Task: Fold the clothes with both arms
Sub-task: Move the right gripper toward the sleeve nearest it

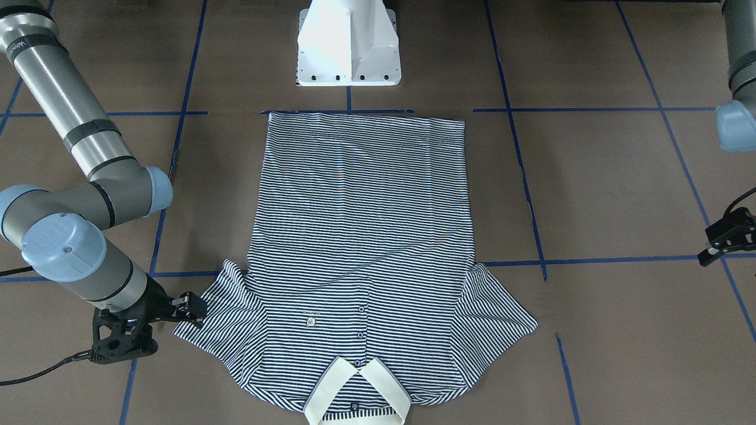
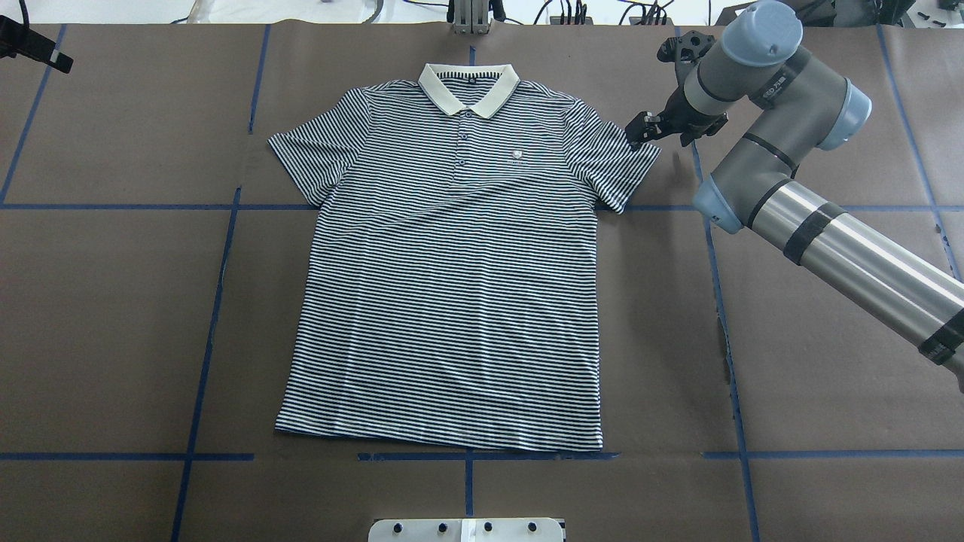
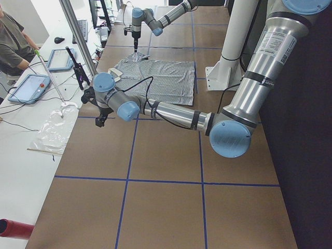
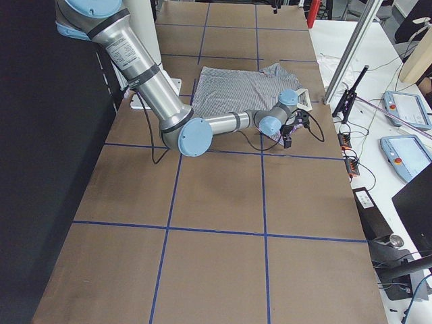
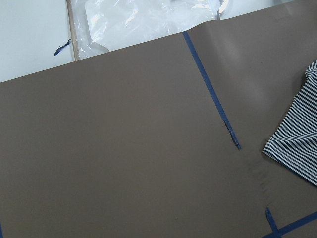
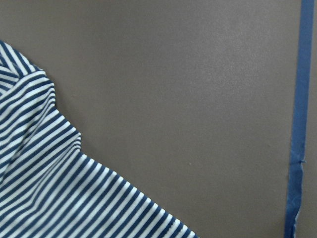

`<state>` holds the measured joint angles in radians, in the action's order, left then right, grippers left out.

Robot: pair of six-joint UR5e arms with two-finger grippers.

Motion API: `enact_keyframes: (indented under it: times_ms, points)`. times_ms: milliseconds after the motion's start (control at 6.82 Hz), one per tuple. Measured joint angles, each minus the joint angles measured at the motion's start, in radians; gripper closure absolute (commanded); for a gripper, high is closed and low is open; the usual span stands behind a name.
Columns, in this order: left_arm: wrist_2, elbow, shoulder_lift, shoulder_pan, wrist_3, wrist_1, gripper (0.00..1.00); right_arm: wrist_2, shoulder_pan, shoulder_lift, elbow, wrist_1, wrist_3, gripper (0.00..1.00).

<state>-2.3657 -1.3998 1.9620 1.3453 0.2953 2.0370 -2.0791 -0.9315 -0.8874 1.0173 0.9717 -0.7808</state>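
Polo shirt (image 2: 452, 286) lies flat and face up in the middle of the counter (image 2: 791, 339). The placket is buttoned, the collar (image 2: 468, 86) is on the far side from the robot base and the hem (image 2: 440, 436) is nearest it. Both sleeves are spread out and we see no fold yet.

Right hand (image 2: 645, 132) is at the outer tip of the sleeve on the robot's right (image 2: 617, 162). Its fingers look wide open and seem to hold no cloth. The right wrist view shows only the striped sleeve edge and bare counter, so we cannot confirm contact.

Left hand (image 1: 723, 242) is well apart from the shirt, out past the sleeve on the robot's left (image 2: 316, 154). Its fingers look spread and it holds nothing.

Our judgement is that this is the approach to the first grasp and the fold has not begun.

Risks from here:
- The right hand may close on the top layer of the sleeve only. The cloth is thin and lies tight to the counter, so the sleeve would then peel open rather than lift whole.
- The fingertips may scrape the brown counter cover and drag it, or bunch the sleeve.
- If the right hand pulls before the left hand is in place, the whole shirt may slide or skew because nothing pins it.
- The two grasps may end up uneven, which would give a crooked fold line across the stripes.
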Motion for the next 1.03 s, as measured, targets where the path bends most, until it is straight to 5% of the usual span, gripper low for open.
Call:
enact_keyframes:
  times_ms: [147,440,587,733,1027]
  points:
    - [-0.001,0.000,0.000,0.000,0.001,0.001,0.00,0.004,0.004,0.000,-0.008,0.000,0.000,0.12]
    - [-0.001,0.001,0.000,0.000,0.000,0.001,0.00,0.007,0.012,0.001,-0.015,0.001,0.000,0.39]
    - [-0.001,0.001,0.001,0.000,0.000,0.002,0.00,0.008,0.014,0.001,-0.019,0.002,0.000,0.63]
    - [-0.001,0.001,0.001,0.000,0.000,0.002,0.00,0.008,0.014,0.001,-0.022,0.003,0.000,0.98]
    - [-0.001,0.001,0.001,0.000,-0.001,0.002,0.00,0.007,0.012,0.003,-0.025,0.005,0.002,1.00]
